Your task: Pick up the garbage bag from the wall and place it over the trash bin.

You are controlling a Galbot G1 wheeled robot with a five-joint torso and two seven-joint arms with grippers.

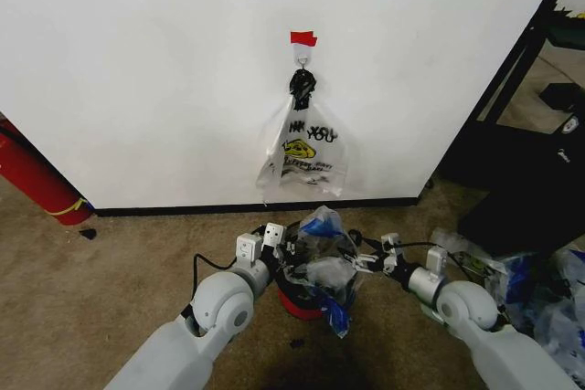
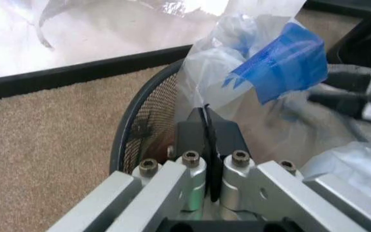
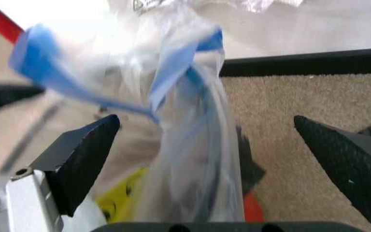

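Left tool [image 2: 208, 126]: clenched, its two dark fingers pressed together with a thin edge of the garbage bag [image 2: 237, 72] pinched between them. In the head view it sits at the left side of the trash bin [image 1: 311, 303], just above the rim.

Right tool [image 3: 227, 159]: released, its two black ribbed fingers [image 3: 82, 154] spread wide apart. Folds of the bag's film hang in the gap between them; whether either finger touches the plastic I cannot tell. In the head view it sits at the right side of the bin, near the bag [image 1: 329, 271].

Garbage bag: thin, see-through, with blue printed patches, bunched up over the top of the bin between the two tools. Part of it stands up above the rim, and a blue strip trails down the bin's front side.

Trash bin: round black mesh wall [image 2: 148, 121] with a red base, standing on the brown carpet [image 1: 91, 299] close to the wall [image 1: 137, 70].

Wall: plain white with a black baseboard [image 1: 183, 210]. A strip of red tape [image 1: 303, 39] sits just above a small hook [image 1: 302, 61].

Other bag [image 1: 302, 148]: clear, with a yellow face and black lettering, hanging from the hook above the bin, well apart from both tools.

Bag pile [image 1: 539, 294]: clear and blue plastic on the carpet to the robot's right.
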